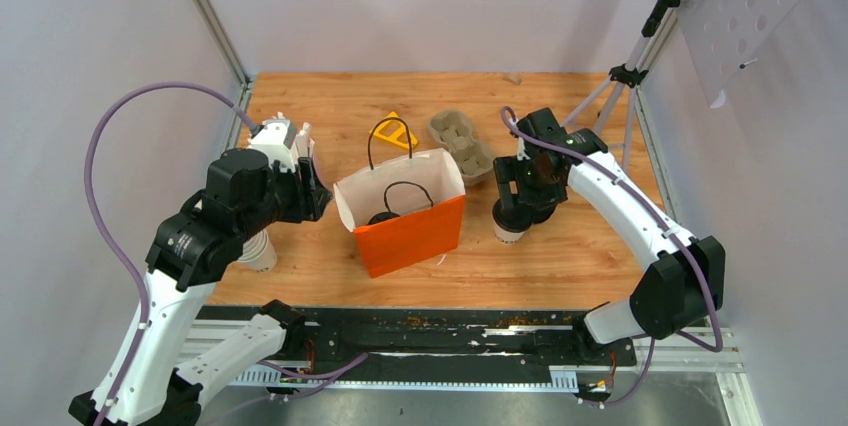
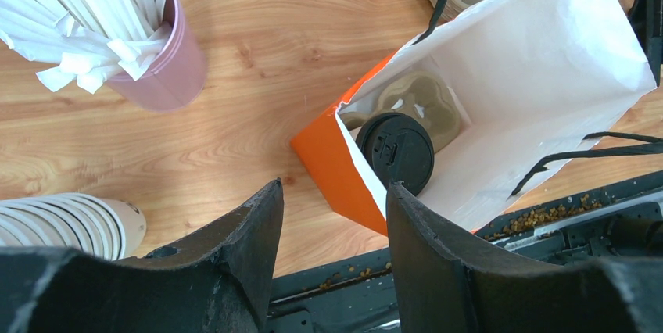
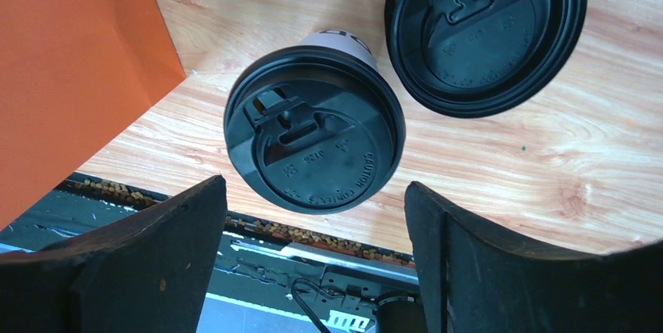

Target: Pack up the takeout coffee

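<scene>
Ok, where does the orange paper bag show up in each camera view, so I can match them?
Top external: the orange paper bag stands at picture centre, mouth open upward.
Left wrist: right half, seen from above, white inside showing.
Right wrist: only its orange side, upper left corner.
Shared landmark: the crumb-strewn black rail, close beside the bag in every view.
</scene>
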Controlling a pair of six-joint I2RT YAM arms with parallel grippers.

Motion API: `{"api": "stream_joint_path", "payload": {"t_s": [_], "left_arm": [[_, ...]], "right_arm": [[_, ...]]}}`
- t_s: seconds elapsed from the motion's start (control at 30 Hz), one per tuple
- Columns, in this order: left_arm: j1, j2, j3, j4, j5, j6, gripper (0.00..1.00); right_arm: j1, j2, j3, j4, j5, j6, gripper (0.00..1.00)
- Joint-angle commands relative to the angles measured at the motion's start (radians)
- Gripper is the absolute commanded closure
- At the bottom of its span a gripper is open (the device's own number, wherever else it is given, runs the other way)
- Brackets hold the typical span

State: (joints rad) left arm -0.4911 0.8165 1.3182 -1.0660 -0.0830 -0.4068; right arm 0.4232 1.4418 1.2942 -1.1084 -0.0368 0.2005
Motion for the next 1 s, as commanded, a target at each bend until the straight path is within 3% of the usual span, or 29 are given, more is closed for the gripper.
{"api": "stream_joint_path", "payload": {"t_s": [0.0,0.33,0.97], "left_arm": [[-0.002,-0.004,0.014,0.017,0.006,-0.004,0.41],[-0.002,-0.004,0.011,0.017,0.002,0.007,0.41],[-0.001,-0.004,0.008,0.018,-0.001,0.018,0.41]], "right_arm": [[0.023,-0.031,0.026,0.066,-0.019,-0.012,0.15],[0.069,0.017,0.013,0.074,0.077,-0.033,0.13],[0.086,0.052,-0.01,0.089,0.107,-0.05,0.12]]}}
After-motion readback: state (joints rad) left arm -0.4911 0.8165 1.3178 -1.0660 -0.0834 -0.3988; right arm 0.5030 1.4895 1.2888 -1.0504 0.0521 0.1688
